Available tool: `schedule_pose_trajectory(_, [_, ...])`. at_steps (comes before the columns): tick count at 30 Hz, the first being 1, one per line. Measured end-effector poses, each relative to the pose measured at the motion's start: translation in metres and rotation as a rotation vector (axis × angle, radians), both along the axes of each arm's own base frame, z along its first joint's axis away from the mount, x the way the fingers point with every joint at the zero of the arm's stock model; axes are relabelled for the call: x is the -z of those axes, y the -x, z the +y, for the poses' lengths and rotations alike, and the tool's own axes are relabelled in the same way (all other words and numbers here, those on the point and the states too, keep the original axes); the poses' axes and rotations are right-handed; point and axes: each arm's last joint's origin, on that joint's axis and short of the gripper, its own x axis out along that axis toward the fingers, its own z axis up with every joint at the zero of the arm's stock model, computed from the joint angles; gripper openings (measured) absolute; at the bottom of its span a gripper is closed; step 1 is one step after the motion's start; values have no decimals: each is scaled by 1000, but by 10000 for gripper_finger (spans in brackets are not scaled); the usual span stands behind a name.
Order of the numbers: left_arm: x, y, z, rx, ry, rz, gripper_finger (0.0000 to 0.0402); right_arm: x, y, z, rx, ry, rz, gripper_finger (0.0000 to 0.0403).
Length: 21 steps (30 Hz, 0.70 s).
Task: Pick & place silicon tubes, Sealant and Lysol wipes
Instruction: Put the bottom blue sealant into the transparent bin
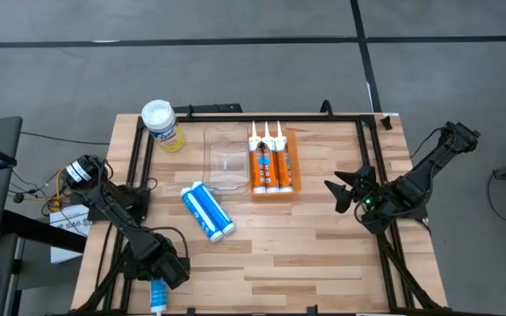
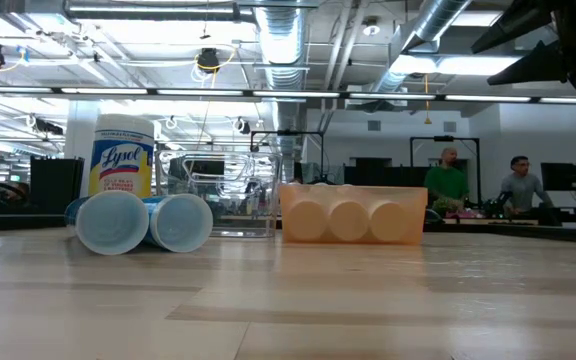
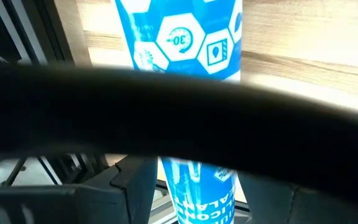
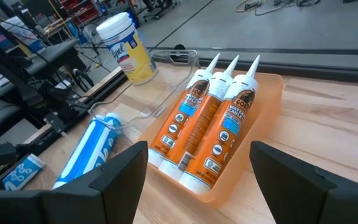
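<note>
Lysol wipes [image 1: 160, 122] stand upright at the far left corner of the counter [image 1: 323, 237], just beside the clear tray [image 1: 223, 156], and from what I can see they have not been put into anything yet. Three orange sealant tubes [image 1: 269, 159] lie side by side in the orange tray [image 1: 296, 163], nozzles pointing to the far edge, so I judge that part of the job done. Two blue silicone tubes [image 1: 207, 211] lie touching each other on the bare wood, near the clear tray but outside it.

My left hand [image 1: 159, 279] sits at the near left corner of the counter, and it is clenched around a third blue tube [image 3: 188, 37]; the left wrist view shows the printed blue body running between the fingers, and from above its white end just reaches the rail at the counter's near edge. My right hand [image 1: 339, 194] waits over the right side of the counter, fingers spread and holding nothing, aimed toward the orange tray.

The clear tray looks empty to me. By my reckoning, what remains is the tube I am carrying, the pair on the wood, and the wipes canister.
</note>
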Motion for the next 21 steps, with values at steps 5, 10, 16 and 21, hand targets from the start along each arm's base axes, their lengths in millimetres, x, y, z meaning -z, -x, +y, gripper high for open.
schedule_pose_trajectory(5, [0,-1,2,-4,-6,-1,194,-3,3,-3,-8,3,-6,276])
schedule_pose_trajectory(10, [0,-6,6,-13,-13,-8,194,-6,6,-6,-15,-2,-18,276])
schedule_pose_trajectory(16, [1,-12,19,-12,-35,3,193,-10,10,-8,-24,3,-25,276])
schedule_pose_trajectory(21, [1,-20,32,-6,-54,6,193,-11,12,-10,-30,6,-28,276])
